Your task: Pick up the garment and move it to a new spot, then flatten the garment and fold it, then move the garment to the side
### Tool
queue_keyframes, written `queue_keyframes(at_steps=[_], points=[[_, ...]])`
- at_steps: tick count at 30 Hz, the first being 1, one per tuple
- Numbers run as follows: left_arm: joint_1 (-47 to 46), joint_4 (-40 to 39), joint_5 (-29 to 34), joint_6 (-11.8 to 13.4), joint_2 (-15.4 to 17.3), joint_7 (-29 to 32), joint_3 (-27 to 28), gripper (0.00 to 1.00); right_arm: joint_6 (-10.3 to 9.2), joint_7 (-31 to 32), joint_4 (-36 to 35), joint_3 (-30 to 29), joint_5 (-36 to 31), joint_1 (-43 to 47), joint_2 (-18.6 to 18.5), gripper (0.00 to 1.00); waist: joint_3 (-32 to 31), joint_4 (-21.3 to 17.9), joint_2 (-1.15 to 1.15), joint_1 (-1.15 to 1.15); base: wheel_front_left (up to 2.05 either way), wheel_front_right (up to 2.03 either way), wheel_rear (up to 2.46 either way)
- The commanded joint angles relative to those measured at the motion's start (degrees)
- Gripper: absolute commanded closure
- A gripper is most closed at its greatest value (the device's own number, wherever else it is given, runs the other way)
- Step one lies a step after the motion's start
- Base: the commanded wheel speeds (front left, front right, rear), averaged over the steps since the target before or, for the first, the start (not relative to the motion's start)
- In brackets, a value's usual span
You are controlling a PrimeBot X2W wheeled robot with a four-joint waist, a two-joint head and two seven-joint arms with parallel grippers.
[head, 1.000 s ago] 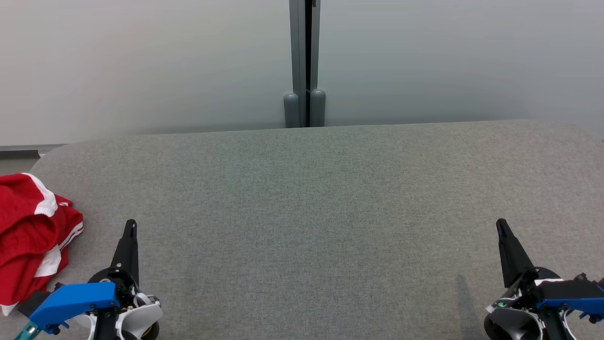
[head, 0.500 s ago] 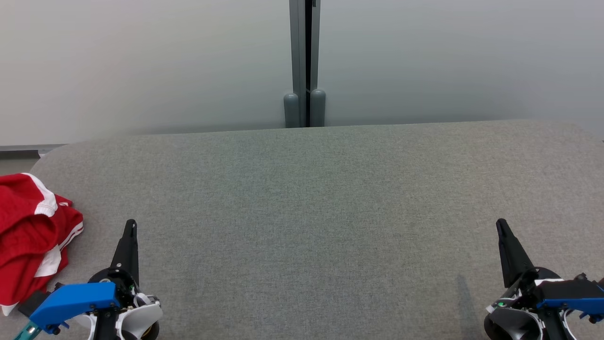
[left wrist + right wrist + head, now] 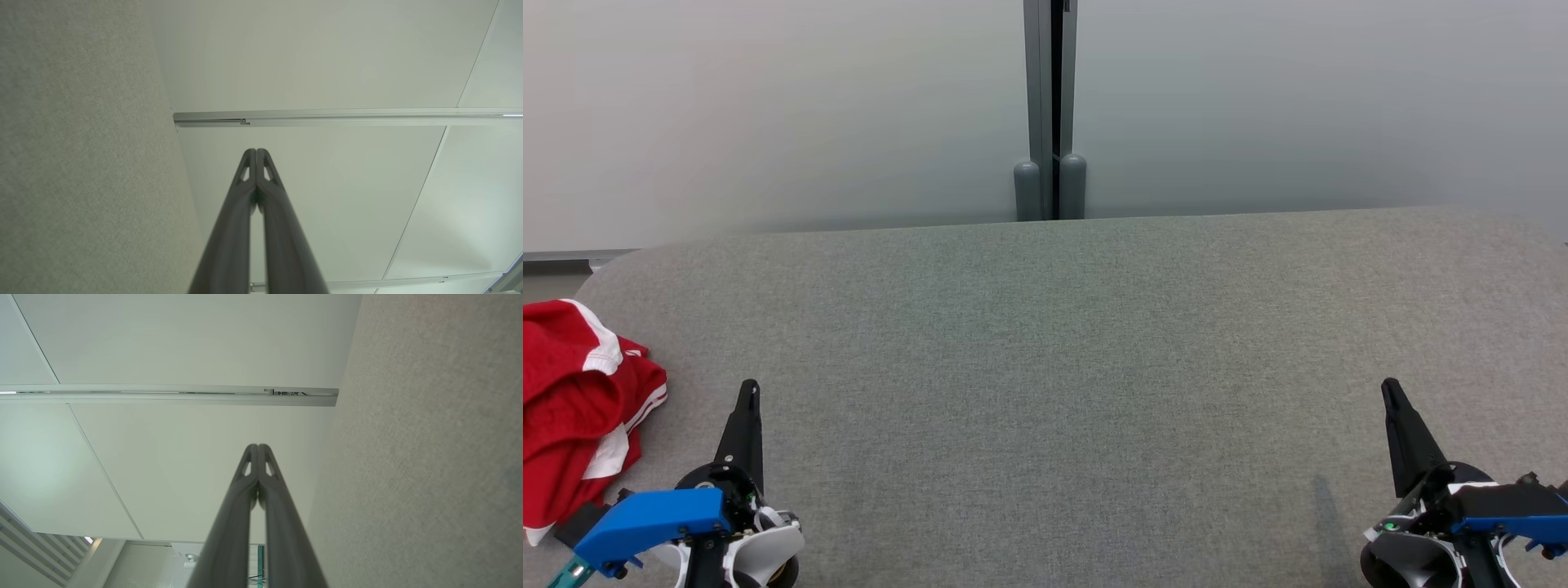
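A crumpled red garment (image 3: 572, 400) with white stripes lies at the far left edge of the grey felt table (image 3: 1062, 343), partly cut off by the head view's left border. My left gripper (image 3: 749, 386) rests at the lower left, a little to the right of the garment and apart from it, its fingers shut together with nothing between them (image 3: 256, 152). At the lower right my right gripper (image 3: 1390, 385) is likewise shut and empty (image 3: 258, 447), far from the garment.
A pale wall with a grey vertical post (image 3: 1050, 110) stands right behind the table's far edge. The table's rounded left corner (image 3: 613, 265) lies just beyond the garment. Wide bare felt stretches between the two grippers.
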Motion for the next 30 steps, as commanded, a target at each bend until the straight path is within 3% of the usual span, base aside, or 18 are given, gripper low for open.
queue_keyframes(at_steps=[1, 30], points=[[-0.57, -0.27, -0.23, -0.08, -0.10, 0.17, 0.04, 1.00, 0.02, 0.26, -0.18, -0.12, 0.17, -0.78, -0.36, 1.00, 0.00, 0.00, 0.00, 0.00, 0.00, 0.00, 0.00], [-0.57, -0.27, -0.23, -0.09, -0.10, 0.16, 0.04, 1.00, 0.02, 0.26, -0.18, -0.12, 0.17, -0.78, -0.37, 1.00, 0.00, 0.00, 0.00, 0.00, 0.00, 0.00, 0.00]])
